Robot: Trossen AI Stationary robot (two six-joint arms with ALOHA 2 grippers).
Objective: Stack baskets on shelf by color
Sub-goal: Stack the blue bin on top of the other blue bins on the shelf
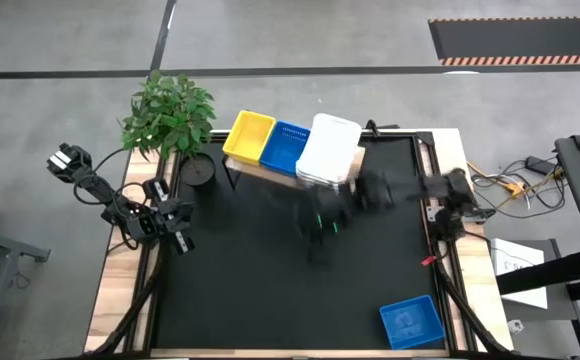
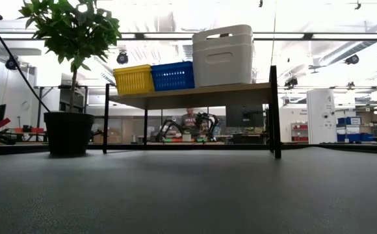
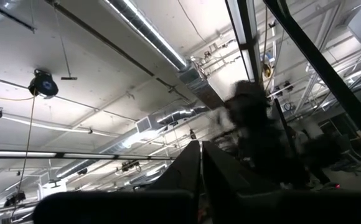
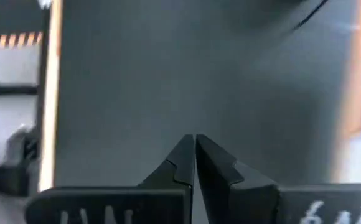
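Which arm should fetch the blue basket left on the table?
Right, probably. The blue basket sits at the table's near right corner, on the right gripper's side. The left gripper is parked shut at the far left edge.

Grey concrete floor [image 1: 300, 35] all round the black-topped table [image 1: 270, 290], crossed by dark lines, with a striped-edged black mat [image 1: 518, 38] at the far side. Overhead, long strip lights [image 3: 146, 31] and ducting [image 3: 187, 78] beneath a white ceiling. Beyond, white cabinet [image 2: 320, 116] and cluttered workbenches [image 2: 195, 135].
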